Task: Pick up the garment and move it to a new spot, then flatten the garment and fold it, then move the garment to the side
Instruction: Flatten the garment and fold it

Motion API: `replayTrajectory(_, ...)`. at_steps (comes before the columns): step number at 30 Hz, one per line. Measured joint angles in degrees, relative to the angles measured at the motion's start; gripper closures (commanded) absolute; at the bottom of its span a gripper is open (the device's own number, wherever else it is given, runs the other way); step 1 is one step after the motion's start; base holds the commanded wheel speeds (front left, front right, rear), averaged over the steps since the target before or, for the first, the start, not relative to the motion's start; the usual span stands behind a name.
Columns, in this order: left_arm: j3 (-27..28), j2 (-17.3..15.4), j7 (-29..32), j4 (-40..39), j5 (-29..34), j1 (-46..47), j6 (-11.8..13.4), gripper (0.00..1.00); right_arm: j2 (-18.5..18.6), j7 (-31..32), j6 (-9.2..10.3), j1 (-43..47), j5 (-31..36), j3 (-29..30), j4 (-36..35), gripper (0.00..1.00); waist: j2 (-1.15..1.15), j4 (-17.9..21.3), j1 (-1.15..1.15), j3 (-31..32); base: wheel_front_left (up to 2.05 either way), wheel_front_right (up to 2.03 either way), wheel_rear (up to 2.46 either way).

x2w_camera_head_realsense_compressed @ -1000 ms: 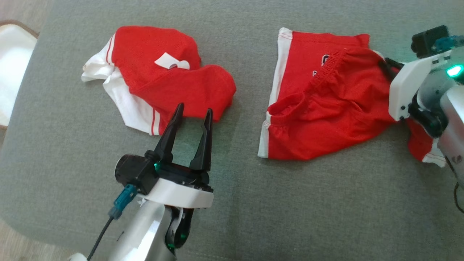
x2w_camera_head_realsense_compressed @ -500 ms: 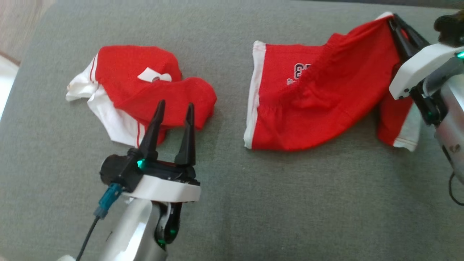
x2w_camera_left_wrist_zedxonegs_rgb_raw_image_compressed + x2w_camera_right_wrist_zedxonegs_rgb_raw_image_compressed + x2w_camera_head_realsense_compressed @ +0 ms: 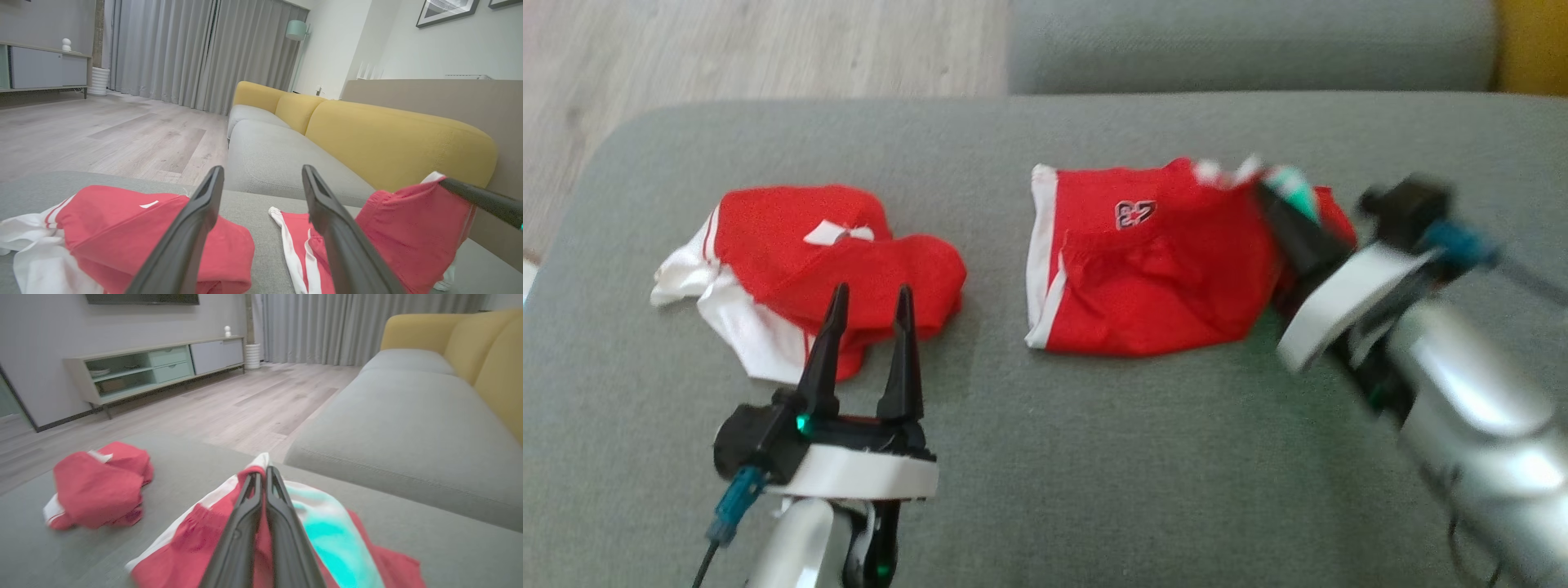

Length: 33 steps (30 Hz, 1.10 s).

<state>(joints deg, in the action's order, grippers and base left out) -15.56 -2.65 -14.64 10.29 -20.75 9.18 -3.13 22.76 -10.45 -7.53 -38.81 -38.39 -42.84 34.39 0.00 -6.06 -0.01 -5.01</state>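
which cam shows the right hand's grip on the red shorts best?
Right wrist view: the right hand is shut, fingers together, pinching the white-trimmed edge of the red shorts at the tips. Head view is motion-blurred there, with the hand at the shorts' right end. Left wrist view shows a dark finger at the lifted corner.

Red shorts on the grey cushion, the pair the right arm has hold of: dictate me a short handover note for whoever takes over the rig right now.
Left gripper: open, empty, fingers pointing at the crumpled red garment on the grey cushion.
Right gripper: shut on the red shorts, pinching their edge on the robot's right. That edge is raised and the rest lies on the cushion.
Done: shorts gripped, one edge lifted.
Left: carry them to a new spot, flatten, fold, move aside.
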Motion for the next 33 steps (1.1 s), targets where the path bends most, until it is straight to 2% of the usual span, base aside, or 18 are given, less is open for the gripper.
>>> replayTrajectory(9,1.86,-0.01,0.00,-0.62,0.69,-2.40,-0.77,0.00,-0.57,11.25,0.00,16.28,0.03,-7.62,-17.90,1.00,0.00,2.40,0.00,4.14,0.00,0.00,0.00)
replayTrajectory(15,2.03,-0.02,0.00,-0.63,0.66,-3.24,-0.94,0.00,-1.49,17.59,0.00,23.12,-0.36,-10.20,-21.67,1.00,0.00,1.81,0.00,5.22,0.00,0.00,0.00)
replayTrajectory(16,1.98,-0.02,0.00,-0.62,0.66,-3.42,-0.94,0.00,-1.69,17.63,0.00,23.48,0.35,-10.20,-21.38,0.27,0.00,1.69,0.01,5.27,0.00,0.00,0.00)
replayTrajectory(17,1.90,-0.02,0.00,-0.57,0.66,-3.66,-0.94,0.00,-1.97,17.62,0.00,23.74,1.08,-9.82,-20.97,0.00,0.00,1.55,0.01,5.31,0.00,0.00,0.00)
replayTrajectory(25,1.71,-0.02,0.00,-0.44,0.66,-3.91,-0.92,0.00,-4.32,15.34,0.00,24.26,2.77,-1.59,-20.57,0.00,0.00,1.41,0.01,5.13,0.00,0.00,0.00)
replayTrajectory(30,1.88,-0.02,0.00,-0.75,0.67,-3.91,-0.92,0.00,-6.14,10.32,0.00,24.88,5.08,9.71,-20.86,0.00,0.00,2.33,0.01,4.74,0.00,0.00,0.00)
replayTrajectory(33,1.92,-0.03,0.00,-0.93,0.82,-3.90,-0.93,0.00,-8.17,6.24,0.00,26.07,9.06,18.28,-20.25,0.00,0.00,3.09,0.01,4.49,0.00,0.00,0.00)
